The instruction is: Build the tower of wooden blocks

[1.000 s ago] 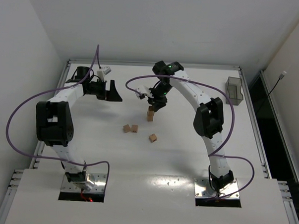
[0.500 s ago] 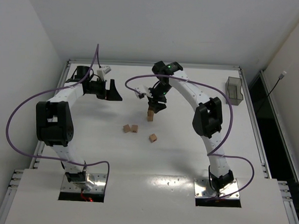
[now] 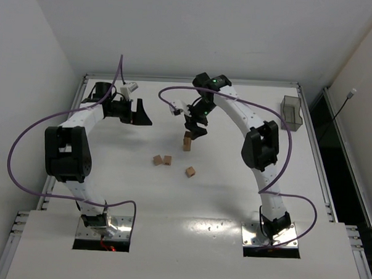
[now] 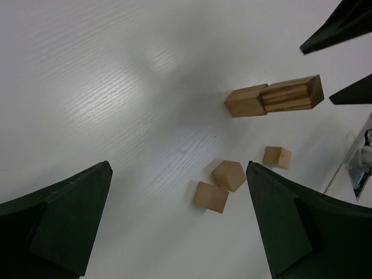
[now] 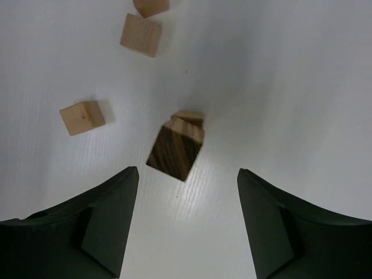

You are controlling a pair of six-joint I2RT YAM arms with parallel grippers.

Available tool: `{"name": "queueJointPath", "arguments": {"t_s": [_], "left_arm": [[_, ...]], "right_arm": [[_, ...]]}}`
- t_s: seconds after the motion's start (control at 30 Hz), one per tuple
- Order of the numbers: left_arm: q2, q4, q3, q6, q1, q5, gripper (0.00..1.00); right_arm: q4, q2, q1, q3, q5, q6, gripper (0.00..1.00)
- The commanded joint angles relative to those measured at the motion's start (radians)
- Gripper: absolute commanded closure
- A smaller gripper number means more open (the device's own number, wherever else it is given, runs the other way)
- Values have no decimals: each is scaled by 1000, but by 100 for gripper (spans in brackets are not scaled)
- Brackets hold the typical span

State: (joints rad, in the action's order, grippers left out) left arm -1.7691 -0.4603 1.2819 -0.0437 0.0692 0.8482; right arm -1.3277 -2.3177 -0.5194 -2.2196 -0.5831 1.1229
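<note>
R end effector (image 3: pixel 196 129): jaws apart, nothing held, above narrow tan wood-block tower (image 3: pixel 187 141) mid-worktop (image 3: pixel 233 197) | L end effector (image 3: pixel 139 116): apart, empty | risk: tower could be toppled if skewed dark-grained top block (image 5: pixel 175 152) is clipped on lift-off.

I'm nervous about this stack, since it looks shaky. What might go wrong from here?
The top block of the tower looks twisted relative to the one below, so it may topple. The right tool hangs open just above it and might clip it when it moves off.
</note>
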Motion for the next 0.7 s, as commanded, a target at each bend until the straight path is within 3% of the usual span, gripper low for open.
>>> {"name": "queueJointPath", "arguments": {"t_s": [0.0,0.23,0.3,0.4,0.43,0.47,0.67], "left_arm": [[62,67,-28,10,17,-3,1],[194,132,-147,-2,-25,-110,1],[215,158,-176,10,-63,-158,1],[215,167,-187,33,-114,-256,1],[215,167,-187,63,-141,-279,1],[215,167,-187,83,-152,-326,1],[224,212,-217,243,-172,-465,1]], "right_arm": [[96,127,73,23,-93,-165,34],[383,319,199,340,-141,-540,37],[459,365,211,449,-120,-639,44],[548,374,211,537,-110,-811,70],[568,365,197,564,-110,-863,80],[612,365,188,581,-110,-915,100],[837,409,150,773,64,-1247,100]]}}
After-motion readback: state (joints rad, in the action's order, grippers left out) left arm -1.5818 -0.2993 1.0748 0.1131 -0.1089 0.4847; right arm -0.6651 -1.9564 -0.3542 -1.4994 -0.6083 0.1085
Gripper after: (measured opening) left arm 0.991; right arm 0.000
